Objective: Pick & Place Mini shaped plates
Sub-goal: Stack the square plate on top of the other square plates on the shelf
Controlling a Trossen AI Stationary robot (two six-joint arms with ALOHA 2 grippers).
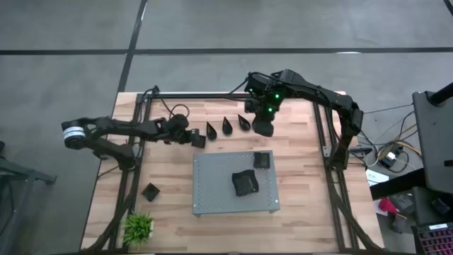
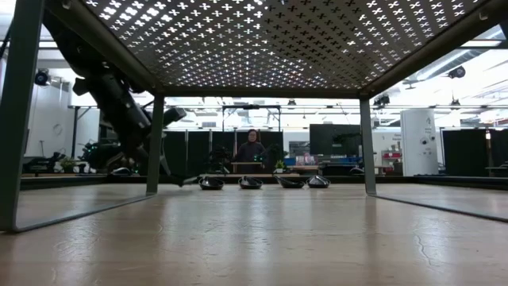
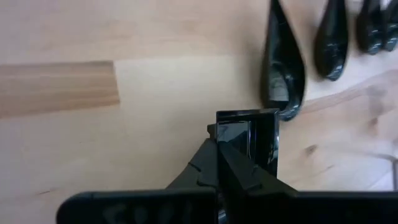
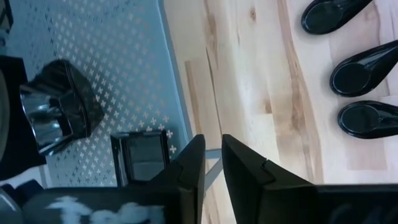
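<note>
Glossy black mini shaped plates (image 1: 226,126), grey cross-perforated board (image 1: 216,185), pale wood table (image 1: 297,227), green plant (image 1: 139,227)

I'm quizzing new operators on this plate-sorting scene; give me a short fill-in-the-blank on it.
1. The left gripper is shut on a small black ____ plate.
2. The grey perforated board carries ____ black plates.
3. The small green plant stands near the table's ____ corner in the high view.

Missing: square; more than two; bottom-left

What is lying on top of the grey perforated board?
On the grey perforated board lie a single square plate and a stack of black plates. How many are stacked is hidden.
</note>
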